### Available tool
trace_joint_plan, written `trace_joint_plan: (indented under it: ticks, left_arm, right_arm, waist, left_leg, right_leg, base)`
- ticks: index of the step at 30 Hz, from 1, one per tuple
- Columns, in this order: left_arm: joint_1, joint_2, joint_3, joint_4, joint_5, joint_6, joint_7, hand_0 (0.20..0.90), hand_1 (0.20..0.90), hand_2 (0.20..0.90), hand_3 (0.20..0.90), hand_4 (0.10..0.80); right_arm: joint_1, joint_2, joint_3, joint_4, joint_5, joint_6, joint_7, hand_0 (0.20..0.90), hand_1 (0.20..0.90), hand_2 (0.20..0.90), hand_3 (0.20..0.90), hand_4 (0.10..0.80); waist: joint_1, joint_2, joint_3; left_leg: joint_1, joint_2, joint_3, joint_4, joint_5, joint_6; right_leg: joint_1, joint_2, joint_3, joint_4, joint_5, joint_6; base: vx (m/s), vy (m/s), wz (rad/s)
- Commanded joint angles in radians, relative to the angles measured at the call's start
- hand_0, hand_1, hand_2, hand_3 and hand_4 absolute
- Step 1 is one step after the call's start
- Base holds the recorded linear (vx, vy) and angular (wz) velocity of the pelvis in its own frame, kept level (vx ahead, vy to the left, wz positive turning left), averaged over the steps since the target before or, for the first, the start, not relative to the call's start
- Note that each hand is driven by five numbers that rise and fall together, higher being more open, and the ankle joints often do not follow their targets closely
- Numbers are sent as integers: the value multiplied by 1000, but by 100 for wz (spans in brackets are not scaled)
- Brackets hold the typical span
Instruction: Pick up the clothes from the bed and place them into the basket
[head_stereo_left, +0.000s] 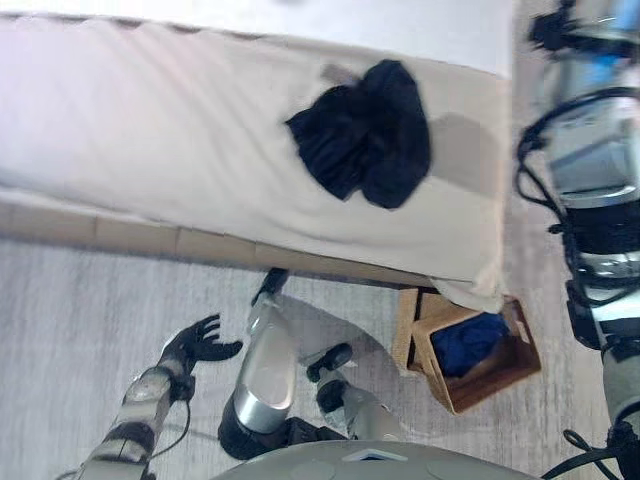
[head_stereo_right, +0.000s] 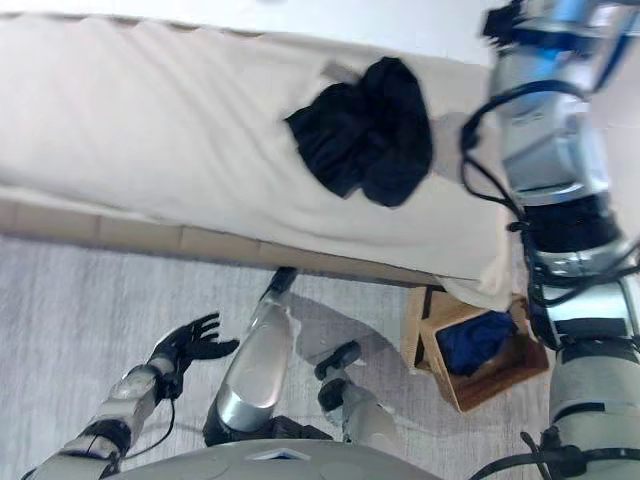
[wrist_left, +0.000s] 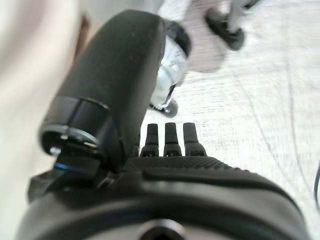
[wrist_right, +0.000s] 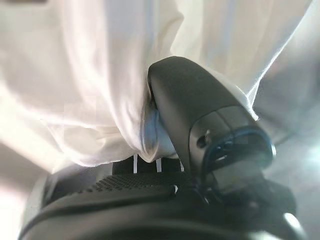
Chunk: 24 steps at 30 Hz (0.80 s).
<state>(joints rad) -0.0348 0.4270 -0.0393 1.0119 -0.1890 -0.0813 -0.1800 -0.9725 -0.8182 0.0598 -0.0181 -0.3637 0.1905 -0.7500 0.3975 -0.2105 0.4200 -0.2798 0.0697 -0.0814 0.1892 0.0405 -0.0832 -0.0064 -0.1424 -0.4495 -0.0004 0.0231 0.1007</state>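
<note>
A pile of black clothes lies on the beige bed, towards its right end. A brown basket stands on the floor below the bed's right corner, with a blue garment in it. My left hand is open and empty, low over the floor in front of the bed; it also shows in the left wrist view. My right arm rises along the right side. In the right wrist view my right hand has its thumb pressed onto a white cloth that drapes over the fingers.
The bed's wooden side rail runs along the grey carpet. White bedding lies along the far side of the bed. The basket sits close against the bed's hanging sheet corner.
</note>
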Motion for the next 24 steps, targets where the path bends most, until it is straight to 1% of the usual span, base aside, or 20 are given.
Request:
trace_joint_plan:
  ticks: [1, 2, 5, 6, 7, 9, 10, 13, 14, 15, 16, 18, 19, 21, 22, 24]
  left_arm:
    - [57, 16, -60, 51, 94, 27, 18, 900, 900, 900, 900, 800]
    - [47, 14, -76, 59, 101, 46, 23, 900, 900, 900, 900, 800]
    - [27, 3, -104, 54, 110, 75, 22, 900, 900, 900, 900, 800]
    - [25, 2, -107, 51, 112, 81, 19, 900, 900, 900, 900, 800]
    - [18, -5, -113, 44, 114, 96, 17, 900, 900, 900, 900, 800]
    - [4, -19, -126, 36, 130, 113, -2, 900, 900, 900, 900, 800]
    - [3, -21, -129, 36, 133, 112, -4, 900, 900, 900, 900, 800]
    - [-2, -38, -152, 28, 154, 107, -35, 900, 900, 900, 900, 800]
    - [2, -43, -162, 22, 158, 102, -45, 900, 900, 900, 900, 800]
    - [3, -46, -170, 19, 153, 103, -47, 900, 900, 900, 900, 800]
    - [7, -52, -182, 9, 172, 97, -59, 900, 900, 900, 900, 800]
    - [8, -53, -214, 1, 187, 85, -68, 900, 900, 900, 900, 800]
    - [1, -50, -229, -5, 195, 80, -76, 900, 900, 900, 900, 800]
    - [-25, -47, -271, -11, 184, 75, -80, 900, 900, 900, 900, 800]
    - [-63, -43, -299, -25, 153, 71, -72, 900, 900, 900, 900, 800]
    - [-107, -37, -320, -36, 130, 66, -68, 900, 900, 900, 900, 800]
  right_arm:
    - [91, -85, -38, -27, 71, 30, -48, 300, 300, 300, 200, 100]
    - [128, -103, -55, -11, 95, 48, -21, 300, 300, 300, 200, 100]
    - [185, -113, -73, 5, 117, 69, 27, 300, 300, 300, 200, 100]
    - [194, -115, -76, 8, 124, 70, 36, 300, 300, 300, 200, 100]
    - [222, -120, -89, 15, 142, 62, 64, 300, 300, 300, 200, 100]
    - [286, -110, -104, 36, 177, 48, 158, 300, 300, 300, 200, 100]
    - [297, -109, -106, 37, 185, 53, 176, 300, 300, 300, 200, 100]
    - [373, -98, -113, 69, 209, 49, 298, 300, 300, 300, 200, 100]
    - [395, -96, -112, 85, 196, 48, 339, 300, 300, 300, 200, 100]
    - [405, -96, -112, 93, 192, 44, 348, 300, 300, 300, 200, 100]
    - [425, -96, -117, 115, 188, 56, 357, 300, 300, 300, 200, 100]
    - [421, -97, -117, 153, 217, 52, 336, 300, 300, 300, 200, 100]
    - [410, -98, -113, 173, 213, 65, 329, 300, 300, 300, 200, 100]
    - [373, -108, -93, 224, 200, 85, 317, 300, 300, 300, 200, 100]
    - [318, -122, -65, 270, 214, 92, 303, 300, 300, 300, 200, 100]
    - [247, -131, -26, 328, 232, 105, 291, 300, 300, 300, 200, 100]
  waist:
    - [-80, 68, -232]
    - [-121, 79, -261]
    - [-174, 102, -287]
    - [-181, 105, -290]
    - [-202, 114, -298]
    - [-243, 133, -313]
    - [-248, 136, -314]
    - [-281, 156, -312]
    - [-292, 162, -310]
    - [-296, 165, -306]
    - [-304, 172, -296]
    - [-313, 182, -279]
    - [-316, 191, -265]
    - [-325, 208, -228]
    - [-332, 223, -178]
    - [-339, 240, -122]
  left_leg:
    - [129, -28, 64, -246, -5, 65]
    - [163, -19, 95, -244, -17, 66]
    - [209, -8, 143, -239, -33, 68]
    - [215, -7, 150, -238, -36, 68]
    - [225, -6, 163, -234, -38, 69]
    - [250, -2, 191, -227, -47, 67]
    - [254, -1, 195, -225, -48, 67]
    - [275, 7, 213, -215, -50, 60]
    - [279, 12, 214, -210, -46, 55]
    - [279, 15, 214, -206, -45, 51]
    - [277, 22, 208, -190, -42, 45]
    - [264, 29, 194, -161, -41, 39]
    - [252, 32, 183, -141, -40, 35]
    - [219, 36, 164, -107, -36, 24]
    - [178, 32, 151, -81, -31, 19]
    - [136, 35, 144, -62, -24, 12]
  right_leg:
    - [77, 14, 52, 89, -95, 29]
    - [82, 20, 75, 78, -107, 26]
    - [94, 26, 109, 65, -119, 19]
    - [94, 26, 113, 65, -119, 17]
    - [93, 27, 122, 63, -115, 13]
    - [94, 30, 143, 69, -118, 2]
    - [95, 31, 146, 72, -120, -1]
    - [98, 34, 163, 94, -135, -17]
    - [100, 37, 170, 104, -142, -25]
    - [102, 39, 175, 110, -147, -30]
    - [104, 45, 182, 123, -155, -43]
    - [89, 52, 190, 152, -165, -58]
    - [73, 54, 192, 176, -172, -67]
    - [33, 53, 197, 216, -181, -80]
    - [-12, 50, 202, 247, -185, -87]
    - [-62, 49, 203, 273, -185, -93]
  base:
    - [101, -131, -56]
    - [90, -128, -60]
    - [61, -139, -57]
    - [34, -117, -47]
    - [56, -160, -53]
    - [65, -204, -52]
    - [43, -145, -37]
    - [68, -179, -36]
    - [85, -193, -32]
    - [96, -266, -26]
    - [79, -261, -16]
    - [14, -271, -13]
    - [-93, -237, -15]
    - [-256, -200, -7]
    - [-458, -184, 2]
    - [-477, -193, -2]
